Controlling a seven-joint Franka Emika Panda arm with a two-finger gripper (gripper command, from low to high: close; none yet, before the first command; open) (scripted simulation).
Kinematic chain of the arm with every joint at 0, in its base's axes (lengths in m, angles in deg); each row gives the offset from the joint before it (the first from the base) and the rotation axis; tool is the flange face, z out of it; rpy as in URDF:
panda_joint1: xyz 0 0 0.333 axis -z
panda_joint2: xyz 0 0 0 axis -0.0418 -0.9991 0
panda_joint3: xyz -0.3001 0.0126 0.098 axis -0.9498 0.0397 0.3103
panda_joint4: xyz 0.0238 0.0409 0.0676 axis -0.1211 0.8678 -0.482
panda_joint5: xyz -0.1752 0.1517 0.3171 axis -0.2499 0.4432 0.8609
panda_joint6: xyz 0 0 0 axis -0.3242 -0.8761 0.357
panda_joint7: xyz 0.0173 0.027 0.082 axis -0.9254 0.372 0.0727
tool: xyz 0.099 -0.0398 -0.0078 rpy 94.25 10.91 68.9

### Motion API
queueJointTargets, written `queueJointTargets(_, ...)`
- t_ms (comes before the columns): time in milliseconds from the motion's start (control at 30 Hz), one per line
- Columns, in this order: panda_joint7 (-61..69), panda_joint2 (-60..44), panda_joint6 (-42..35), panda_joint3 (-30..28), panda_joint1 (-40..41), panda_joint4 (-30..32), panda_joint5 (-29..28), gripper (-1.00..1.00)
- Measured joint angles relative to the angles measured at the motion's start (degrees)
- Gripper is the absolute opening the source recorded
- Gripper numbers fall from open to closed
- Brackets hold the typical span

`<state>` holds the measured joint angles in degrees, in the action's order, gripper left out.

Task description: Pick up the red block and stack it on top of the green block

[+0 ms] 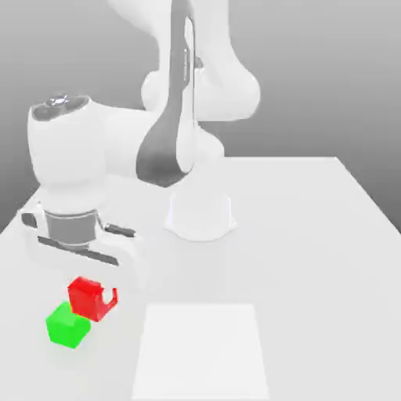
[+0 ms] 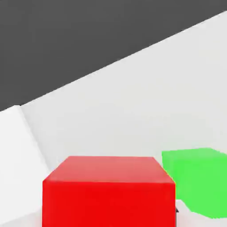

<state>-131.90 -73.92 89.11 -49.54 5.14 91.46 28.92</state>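
My pincer [image 1: 95, 294] is clenched on the red block [image 1: 88, 298] and grips it from both sides. The red block hangs a little above the white table [image 1: 313, 251], near the exterior view's left edge and on the near side. The green block [image 1: 66, 325] sits on the table just beside it, a bit nearer and more to the exterior view's left. The red block's low corner looks close to the green block's top, but I cannot tell if they touch. From my hand camera, the red block [image 2: 108, 193] is big and close, and the green block [image 2: 199, 179] is next to it. A paler white square [image 1: 202, 351] lies flat on the table, to the right of both blocks.
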Motion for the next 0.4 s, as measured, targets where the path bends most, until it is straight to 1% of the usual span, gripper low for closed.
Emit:
queueJointTargets(100,-7.1,1.6,-0.6,-1.2,3.7,0.7,-1.6,-1.0)
queueJointTargets(133,-8.1,1.0,0.0,-1.2,5.1,0.9,-1.3,-1.0)
queueJointTargets(200,-7.4,-2.2,3.0,-0.1,5.1,0.8,1.0,-1.0)
queueJointTargets(267,-5.1,-6.3,6.6,1.6,6.0,0.6,4.4,-1.0)
queueJointTargets(300,-3.8,-8.4,8.4,2.9,6.8,0.5,6.3,1.0)
queueJointTargets(400,-3.8,-8.4,8.4,2.9,6.8,0.5,6.3,1.0)
